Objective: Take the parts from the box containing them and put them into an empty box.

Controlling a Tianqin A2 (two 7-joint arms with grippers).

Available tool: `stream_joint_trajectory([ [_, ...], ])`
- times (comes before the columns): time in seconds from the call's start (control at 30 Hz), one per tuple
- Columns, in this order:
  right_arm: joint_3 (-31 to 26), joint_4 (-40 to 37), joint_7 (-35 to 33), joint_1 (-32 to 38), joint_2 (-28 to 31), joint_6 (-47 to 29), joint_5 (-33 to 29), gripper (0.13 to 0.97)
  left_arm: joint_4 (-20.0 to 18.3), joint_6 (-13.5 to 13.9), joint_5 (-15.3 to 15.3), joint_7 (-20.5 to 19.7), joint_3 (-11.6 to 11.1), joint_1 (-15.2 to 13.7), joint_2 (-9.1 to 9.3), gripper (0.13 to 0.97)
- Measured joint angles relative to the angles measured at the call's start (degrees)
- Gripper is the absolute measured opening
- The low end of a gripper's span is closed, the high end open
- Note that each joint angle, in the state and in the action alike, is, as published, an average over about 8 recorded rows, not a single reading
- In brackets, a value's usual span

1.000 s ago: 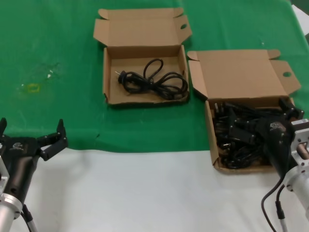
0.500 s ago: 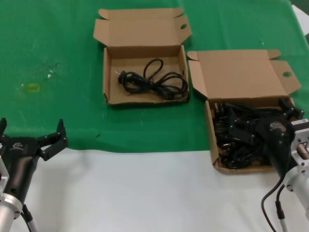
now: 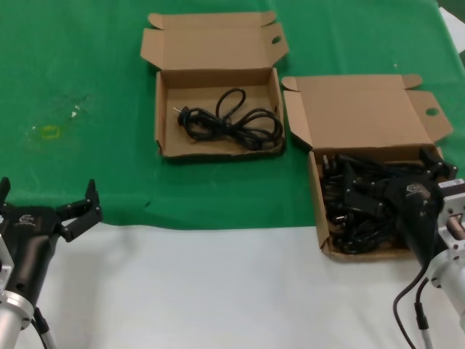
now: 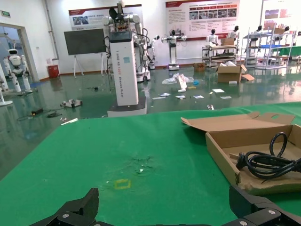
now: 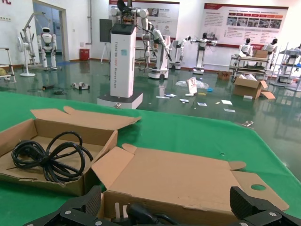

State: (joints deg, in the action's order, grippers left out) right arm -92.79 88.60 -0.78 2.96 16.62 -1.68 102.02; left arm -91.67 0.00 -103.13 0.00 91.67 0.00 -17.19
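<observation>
A tangled heap of black power cords point(image 3: 363, 200) fills the box containing them point(image 3: 317, 200), the shallow cardboard box on the robot's right, near the front edge of the green cloth point(image 3: 87, 65). Its plain lid point(image 3: 363, 109) stands open at the back, and a side ear with a round hole point(image 3: 432, 112) juts out on the right.

The right gripper point(image 3: 436, 166) hovers above the cords at the right side of this box. In the right wrist view its two dark fingers point(image 5: 75, 214) are spread wide apart, one at each lower corner of that picture, with plug prongs and a bit of cable point(image 5: 141, 213) showing between them. Nothing is pinched between the fingers.

Farther back and to the left sits the second box point(image 3: 161, 116), its lid ending in a long tuck flap point(image 3: 211, 19). One loosely coiled cord point(image 3: 229, 120) lies flat on its floor, plug end toward the left wall.

The left gripper point(image 3: 47, 200) rests low at the robot's left, over the edge where the green cloth meets the white table surface point(image 3: 218, 291), well apart from both boxes. Its fingers point(image 4: 75, 212) are also splayed wide and hold nothing. A yellowish mark point(image 3: 49, 131) shows on the cloth ahead of it.
</observation>
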Motion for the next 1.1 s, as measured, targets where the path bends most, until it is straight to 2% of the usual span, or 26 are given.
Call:
stream_joint_trajectory([
  [1.1,0.0,0.0,0.0,0.0,0.0,0.0,0.0,0.966,0.0,0.0,0.0,0.0,0.0,0.0,0.00,0.966],
])
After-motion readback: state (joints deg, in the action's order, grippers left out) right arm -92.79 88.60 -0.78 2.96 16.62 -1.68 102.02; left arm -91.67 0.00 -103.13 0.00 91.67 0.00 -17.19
